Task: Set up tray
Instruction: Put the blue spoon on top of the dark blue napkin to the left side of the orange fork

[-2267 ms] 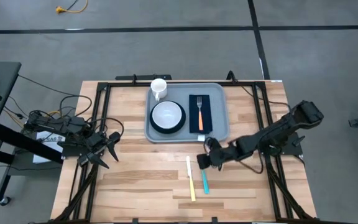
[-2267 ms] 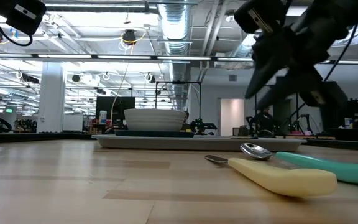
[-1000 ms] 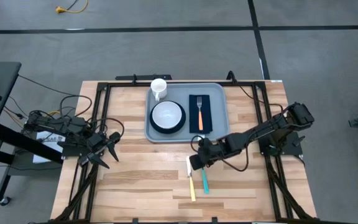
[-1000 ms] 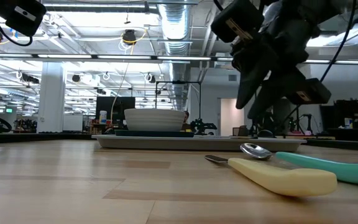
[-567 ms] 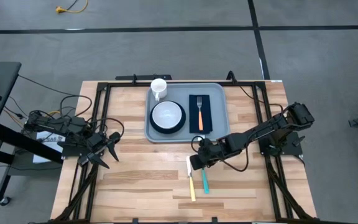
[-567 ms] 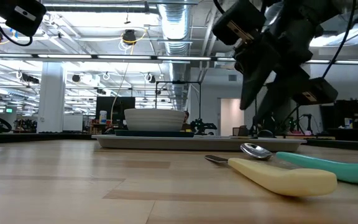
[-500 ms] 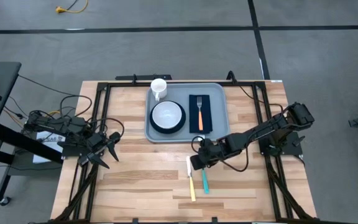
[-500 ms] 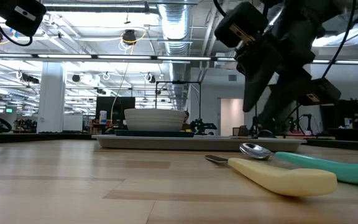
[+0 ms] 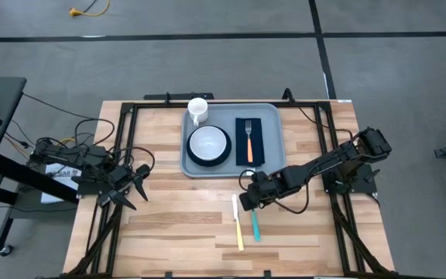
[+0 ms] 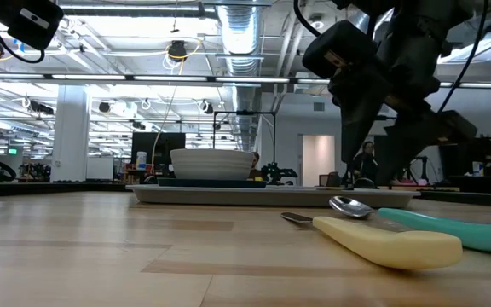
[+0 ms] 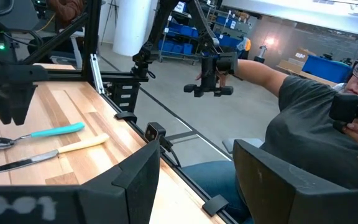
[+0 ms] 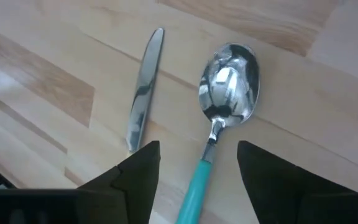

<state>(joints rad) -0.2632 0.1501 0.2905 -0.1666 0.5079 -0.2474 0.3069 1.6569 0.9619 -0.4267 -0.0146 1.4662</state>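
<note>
Just off the tray's (image 9: 273,167) near rim, the right tool (image 9: 245,202) hangs spread open above the teal spoon (image 12: 219,112) and knife (image 12: 143,90); left tool (image 9: 139,184) open near the counter's (image 9: 176,232) left edge.

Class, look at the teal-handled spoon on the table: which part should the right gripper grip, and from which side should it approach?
Grip the spoon by its straight teal handle, just behind the bowl, coming from above. It lies flat, and the open right gripper already straddles that handle; the knife lies apart.

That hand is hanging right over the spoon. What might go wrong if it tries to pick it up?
The right hand is open above the teal-handled spoon, with the knife lying close beside it, so a finger might nudge the knife or pinch both. The spoon's thin neck and the flat wood could let it slip.
</note>
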